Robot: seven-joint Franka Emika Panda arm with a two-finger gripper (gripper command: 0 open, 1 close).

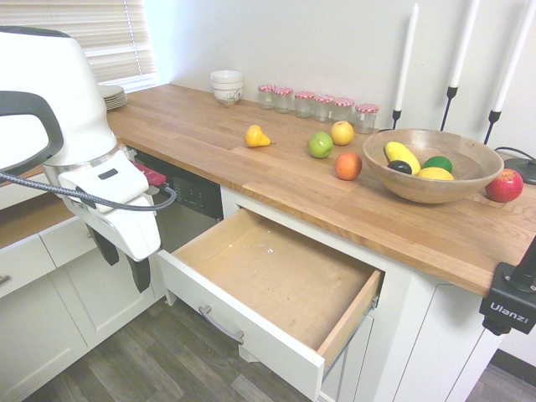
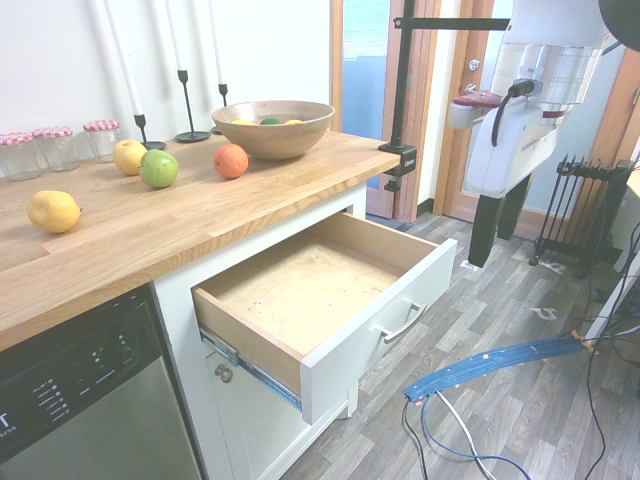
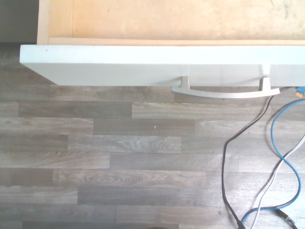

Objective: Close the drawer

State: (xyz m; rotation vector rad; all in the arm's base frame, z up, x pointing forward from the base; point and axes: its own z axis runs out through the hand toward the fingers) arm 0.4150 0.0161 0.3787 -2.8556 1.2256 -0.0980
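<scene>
The gripper (image 1: pixel 122 258) is hanging in the air out in front of the drawer (image 1: pixel 268 276), pointing down at the floor, and its two dark fingers (image 1: pixel 139 273) are standing spread wide apart with nothing between them, touching nothing. In the first exterior view the drawer is sitting pulled way out from under the wooden countertop (image 1: pixel 251 167), plywood box bare inside, its curved metal handle (image 1: pixel 219 324) facing the floor side; a wooden bowl (image 1: pixel 431 167) of fruit is sitting on the counter above. From the second exterior view the gripper (image 2: pixel 484 236) is hovering well clear of the white front, over the grey plank floor (image 2: pixel 500 420), and the drawer is sticking out next to a dishwasher (image 2: pixel 80 400). The wrist view is looking straight down on the drawer's white front edge and the handle (image 3: pixel 224 92), with the floor below.
</scene>
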